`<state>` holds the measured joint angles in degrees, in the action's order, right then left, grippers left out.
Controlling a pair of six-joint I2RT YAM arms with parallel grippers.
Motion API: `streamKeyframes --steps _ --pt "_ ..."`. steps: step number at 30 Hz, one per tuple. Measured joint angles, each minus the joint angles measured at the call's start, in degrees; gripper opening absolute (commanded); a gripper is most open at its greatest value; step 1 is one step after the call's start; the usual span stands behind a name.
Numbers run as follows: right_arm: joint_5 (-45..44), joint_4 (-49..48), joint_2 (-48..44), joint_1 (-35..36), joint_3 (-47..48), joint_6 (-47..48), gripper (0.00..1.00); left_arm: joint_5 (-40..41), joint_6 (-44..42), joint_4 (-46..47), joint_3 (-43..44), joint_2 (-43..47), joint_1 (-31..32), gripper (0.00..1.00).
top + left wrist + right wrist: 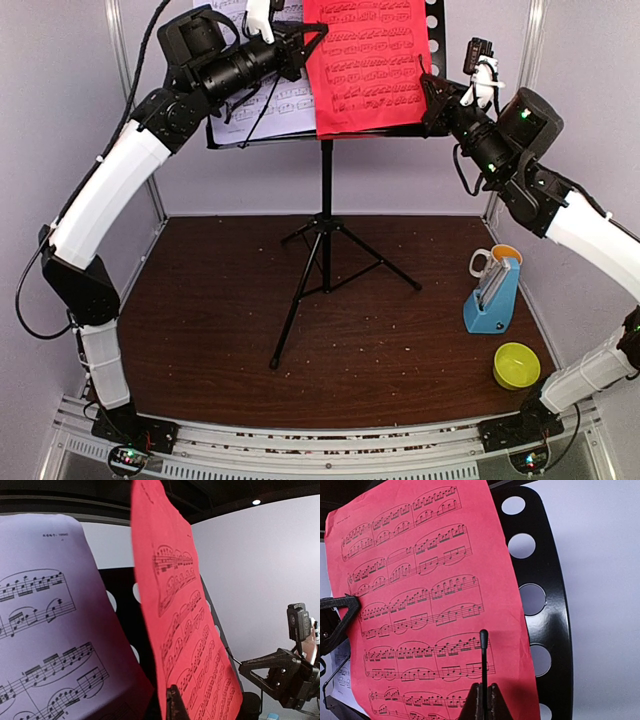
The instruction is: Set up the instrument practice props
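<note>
Two arms at the red sheet (365, 60) on the stand (325, 200).
The stand is at the table's (200, 330) back middle, white sheet (280, 105) left, red right. The left gripper (318, 35), fingers pressed together, meets the red sheet's left edge. The right gripper (428, 95), likewise closed, meets its right edge. Whether either holds it is unclear. The metronome (492, 295) sits near the right edge.

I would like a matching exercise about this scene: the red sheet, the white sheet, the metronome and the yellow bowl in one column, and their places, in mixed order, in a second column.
Column 1
1. red sheet
2. white sheet
3. metronome
4. yellow bowl

Column 2
a. on the table, closest to its near edge
b. on the stand, left half
c. on the table, next to the mug
d. on the stand, right half

Pairs: 1-d, 2-b, 3-c, 4-a
</note>
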<state>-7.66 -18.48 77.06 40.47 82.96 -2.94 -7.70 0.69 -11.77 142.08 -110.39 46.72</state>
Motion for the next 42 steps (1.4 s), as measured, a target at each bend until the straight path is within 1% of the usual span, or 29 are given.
streamKeyframes --steps 9,12,14,17,19,23,29,32,33,34,36,42 --pt "0.6 -0.4 0.0 0.0 -0.1 0.0 0.00 -3.5 -3.4 0.2 0.2 -1.1 0.0 0.00" --pt "0.9 -0.7 0.0 -0.1 -0.3 0.0 0.00 -4.3 -4.3 0.7 0.2 -1.2 0.0 0.03" --pt "1.0 -0.9 0.0 -0.1 -0.5 0.0 0.00 -4.8 -4.7 1.3 0.2 -1.3 0.0 0.06" --pt "1.2 -1.1 0.0 -0.1 -0.5 0.0 0.00 -5.2 -5.2 1.5 0.2 -1.5 0.1 0.15" --pt "1.2 -1.1 0.0 -0.1 -0.5 0.0 0.00 -5.3 -5.4 1.5 0.5 -1.7 0.2 0.18" --pt "1.3 -1.3 0.0 -0.1 -0.6 0.0 0.00 -5.4 -5.5 1.5 0.9 -2.1 0.3 0.28" --pt "1.4 -1.6 0.0 -0.1 -0.7 -0.1 0.00 -5.4 -5.7 1.5 1.0 -2.1 0.4 0.33" --pt "1.4 -1.7 0.0 -0.1 -0.7 -0.1 0.00 -5.1 -6.0 1.4 1.0 -2.1 0.6 0.38" --pt "1.4 -1.7 0.0 -0.1 -0.7 -0.1 0.00 -5.0 -6.1 1.4 1.0 -2.1 0.7 0.38" --pt "1.4 -1.7 0.0 -0.1 -0.8 -0.1 0.00 -5.0 -6.3 1.4 1.0 -2.1 0.7 0.38" --pt "1.4 -1.7 0.0 -0.1 -0.8 -0.1 0.00 -4.7 -6.6 1.2 1.0 -2.1 0.9 0.32" --pt "1.4 -1.8 0.0 -0.1 -0.8 -0.2 0.00 -3.3 -6.9 1.0 -0.2 -1.6 1.0 0.20"
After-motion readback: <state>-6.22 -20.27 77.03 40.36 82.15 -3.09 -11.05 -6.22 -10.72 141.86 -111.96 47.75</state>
